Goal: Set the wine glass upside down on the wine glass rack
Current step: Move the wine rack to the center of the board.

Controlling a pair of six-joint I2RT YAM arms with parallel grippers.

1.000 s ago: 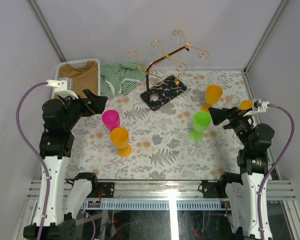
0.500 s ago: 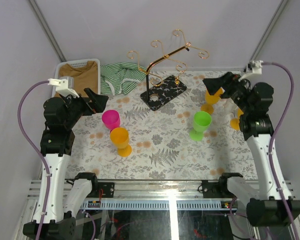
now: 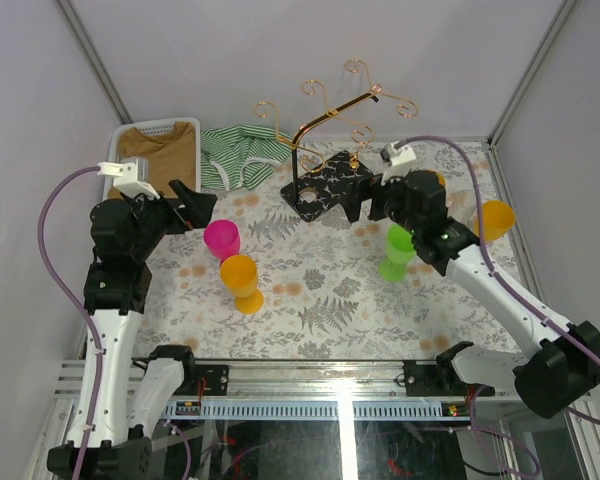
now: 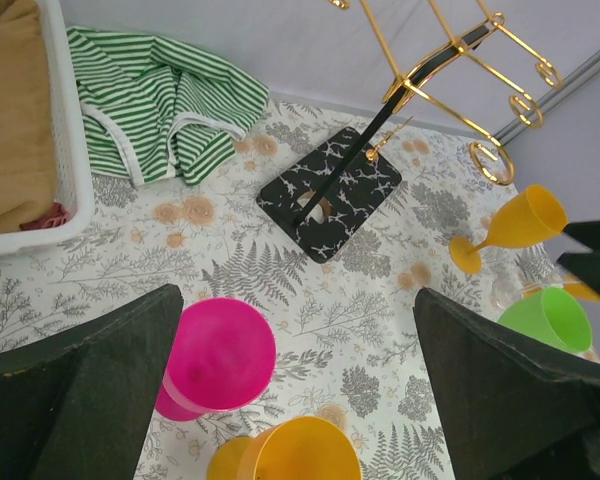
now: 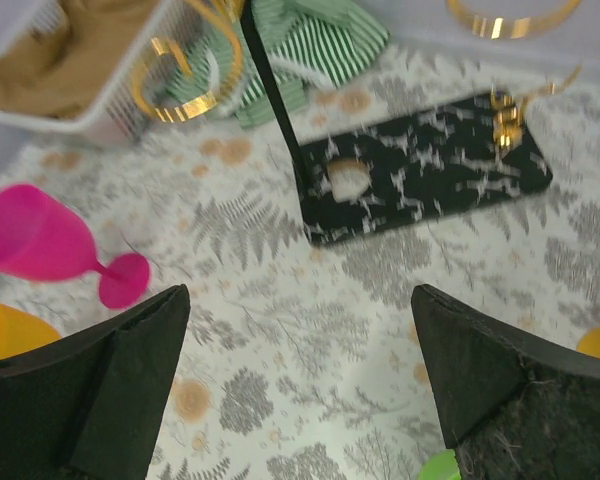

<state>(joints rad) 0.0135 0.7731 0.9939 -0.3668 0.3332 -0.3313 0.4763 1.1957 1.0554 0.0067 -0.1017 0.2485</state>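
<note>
The gold wine glass rack [image 3: 332, 108] stands on its black speckled base [image 3: 328, 182] at the back middle; it also shows in the left wrist view [image 4: 460, 62] and the right wrist view [image 5: 430, 170]. Several plastic wine glasses stand upright: pink [image 3: 221, 240], orange [image 3: 241, 280], green [image 3: 401, 247] and another orange [image 3: 495, 218]. My left gripper [image 3: 195, 205] is open and empty above the pink glass [image 4: 215, 355]. My right gripper [image 3: 356, 200] is open and empty, hovering beside the base's front right, above and left of the green glass.
A white basket [image 3: 185, 126] with a brown cloth sits at the back left. A green striped cloth [image 3: 238, 155] lies beside it. Grey walls close in the back and sides. One more orange glass [image 4: 515, 222] stands at the right behind my right arm.
My right arm has swung from the right edge leftward to the rack's base, passing over the green glass. My left arm has not moved.
</note>
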